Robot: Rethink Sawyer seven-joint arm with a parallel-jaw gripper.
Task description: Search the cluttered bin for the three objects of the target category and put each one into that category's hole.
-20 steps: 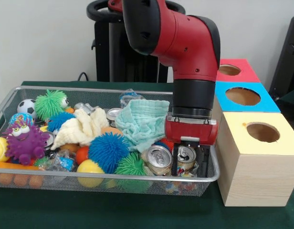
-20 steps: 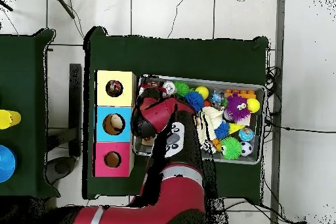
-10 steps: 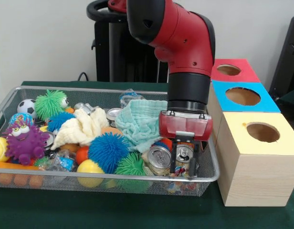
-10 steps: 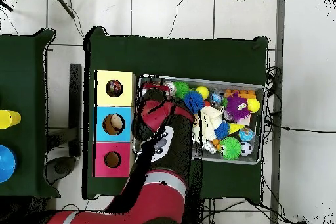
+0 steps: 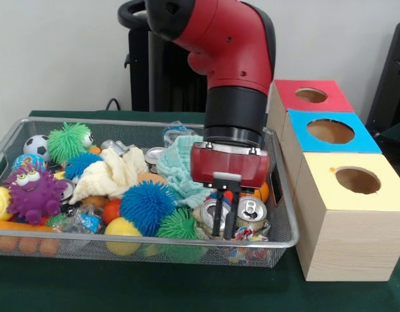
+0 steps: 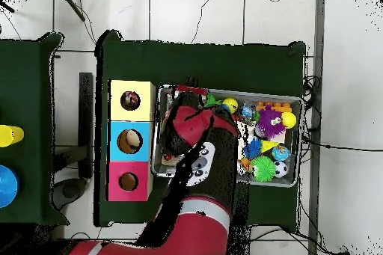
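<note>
My gripper [image 5: 224, 211] low-centre of frame, over the cans.
Fingers close together, look empty — gripping nothing. One can [image 5: 253, 211] just right of my tips, another [image 5: 210, 213] just left/behind; both lie end-on, tops facing cam, in bin [image 5: 278, 242].

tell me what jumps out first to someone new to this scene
The big red arm comes down into the wire bin, its gripper low between two drink cans near the bin's front edge. Around it lie bright spiky balls, and beside the bin stand yellow, blue and red boxes with round holes.
</note>
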